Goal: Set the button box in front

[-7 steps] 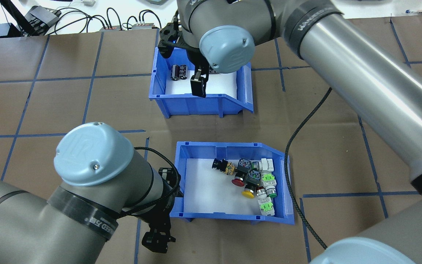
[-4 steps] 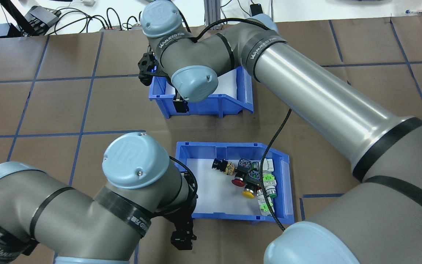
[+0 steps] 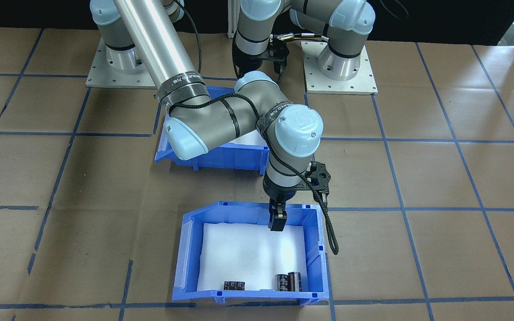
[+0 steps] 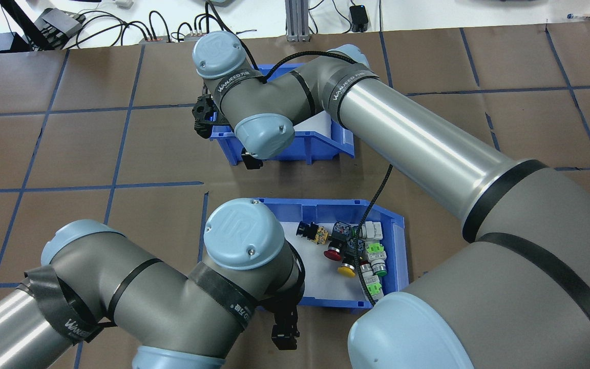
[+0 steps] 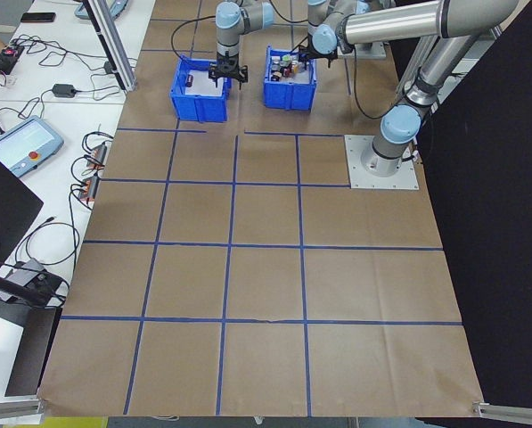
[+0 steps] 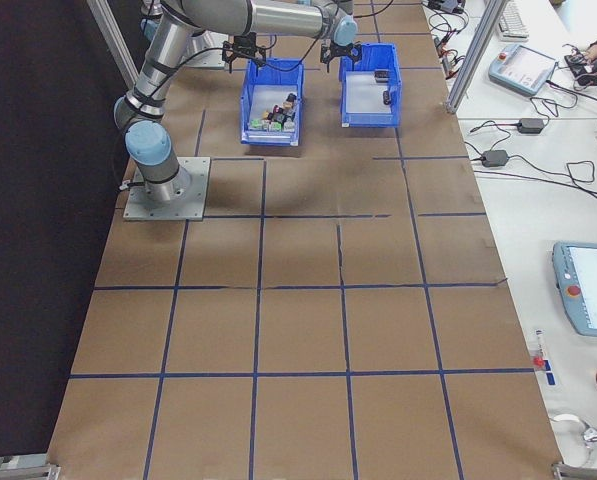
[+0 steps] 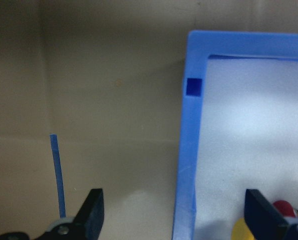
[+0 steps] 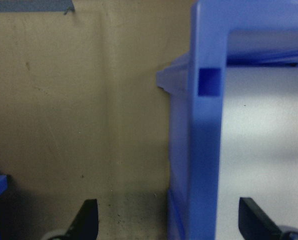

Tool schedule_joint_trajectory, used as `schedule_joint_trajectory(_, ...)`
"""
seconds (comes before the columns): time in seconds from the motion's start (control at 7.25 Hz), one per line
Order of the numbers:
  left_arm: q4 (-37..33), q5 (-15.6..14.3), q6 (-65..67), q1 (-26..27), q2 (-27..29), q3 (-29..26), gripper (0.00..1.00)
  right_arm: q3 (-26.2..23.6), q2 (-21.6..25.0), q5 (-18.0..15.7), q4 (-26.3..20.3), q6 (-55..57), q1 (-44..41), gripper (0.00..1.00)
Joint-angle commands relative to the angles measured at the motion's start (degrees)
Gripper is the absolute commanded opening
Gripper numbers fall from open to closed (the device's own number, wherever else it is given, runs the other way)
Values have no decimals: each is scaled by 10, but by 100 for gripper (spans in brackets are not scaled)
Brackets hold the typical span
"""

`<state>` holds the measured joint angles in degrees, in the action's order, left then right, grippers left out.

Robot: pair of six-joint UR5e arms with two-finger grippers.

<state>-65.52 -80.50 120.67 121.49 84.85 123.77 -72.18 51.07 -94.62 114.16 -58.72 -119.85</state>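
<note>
- The desk (image 4: 69,154) is covered in brown paper with a blue tape grid; both bins sit mid-width, one behind the other.
- The button box (image 4: 400,241) is the bin nearer the robot's edge, directly behind the second blue bin (image 3: 185,249), which holds only a few black cylinders (image 3: 287,281) and now occupies the front spot.
- The box looks like stiff moulded plastic — light, judging by its thin walls, and probably slick. The foam liner (image 7: 258,125) is soft, and the loose push-button switches (image 4: 356,246) would likely slide or rattle if the box tips, so it should travel level.
- The sensible hold is a straight wall rim, pinched inside and out; the sloped open end offers less to grip.
- The left hand (image 7: 173,215) is spread wide, straddling a wall of the button box near its corner, not yet closed on it.
- The right hand (image 8: 166,220) is likewise spread, one finger on each side of the other bin's wall — gripping nothing.
</note>
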Motion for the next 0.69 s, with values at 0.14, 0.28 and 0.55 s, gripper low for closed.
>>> schedule_joint_trajectory(0.14,14,-2,5,1,24,0,99,2,3,-43,2,-14,2,42)
schedule_joint_trajectory(0.28,20,-2,5,1,30,0,99,4,4,-43,-3,-15,1,20)
schedule_joint_trajectory(0.55,21,-5,4,1,40,0,93,12,10,-43,-6,-32,1,3)
